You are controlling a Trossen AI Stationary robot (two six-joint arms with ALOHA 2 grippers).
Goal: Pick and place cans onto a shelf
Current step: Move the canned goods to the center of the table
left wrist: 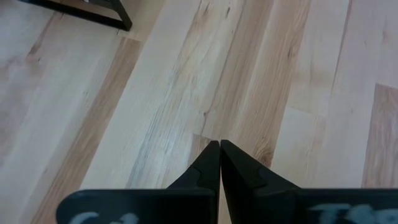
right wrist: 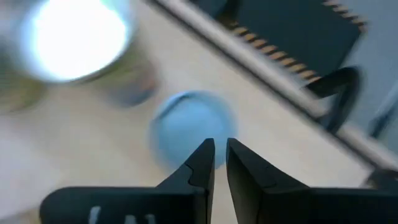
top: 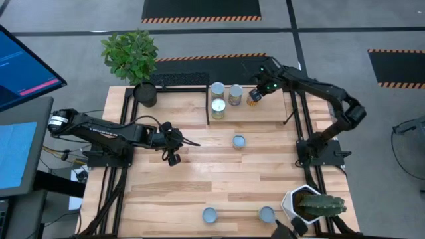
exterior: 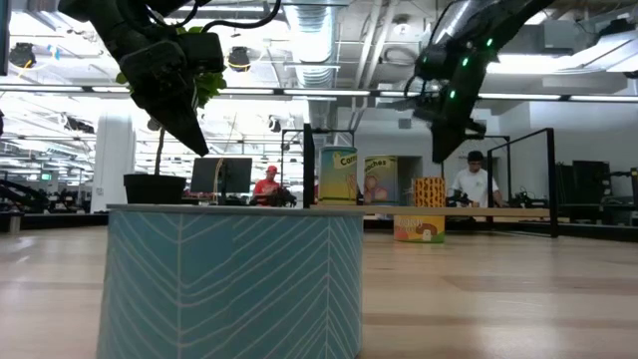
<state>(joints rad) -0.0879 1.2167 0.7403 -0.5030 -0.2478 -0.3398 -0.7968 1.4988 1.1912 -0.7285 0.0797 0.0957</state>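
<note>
1. While your left gripper [top: 182,139] hangs over bare table planks in front and to the left of the shelf, its jaws are pressed together on nothing; it looks parked to keep clear.
2. On the shelf [top: 172,114], a pale wooden board in a thin black rod frame, three upright tin cans [top: 218,108] cluster at the left end, packed close, likely to leave room at the right end.
3. Right of that cluster, the orange-labelled can [top: 254,97] stands on the board with your right gripper [top: 260,87] directly above it. The right wrist view shows the dark fingers [right wrist: 202,155] slightly parted with nothing between them and a smooth pale-blue lid beyond the tips, so this can reads as released.
4. Three cans remain off the shelf: one [top: 239,141] just in front of it, and two [top: 209,214] well in front, near the table's front edge. All are short, rigid cylinders with round lids, so expect a firm side pinch.
</note>
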